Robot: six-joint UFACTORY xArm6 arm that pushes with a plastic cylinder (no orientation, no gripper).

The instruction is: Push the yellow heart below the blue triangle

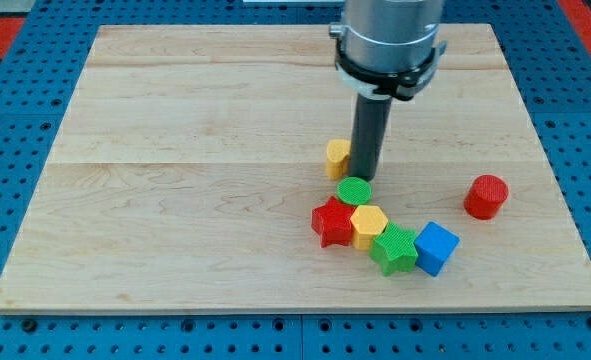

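My tip point(366, 179) rests on the wooden board point(175, 200) right of centre. A yellow block point(336, 158), partly hidden by the rod so its shape is unclear, touches the rod's left side. A green round block point(354, 190) lies just below the tip. No blue triangle shows; the only blue block is a blue cube point(435, 247) at the lower right.
Below the green round block lie a red star point(332, 221), a yellow hexagon point(369, 226) and a green star point(395, 249), packed together with the blue cube. A red cylinder point(486, 195) stands alone to the right. The arm's grey body point(390, 40) hangs over the board's top.
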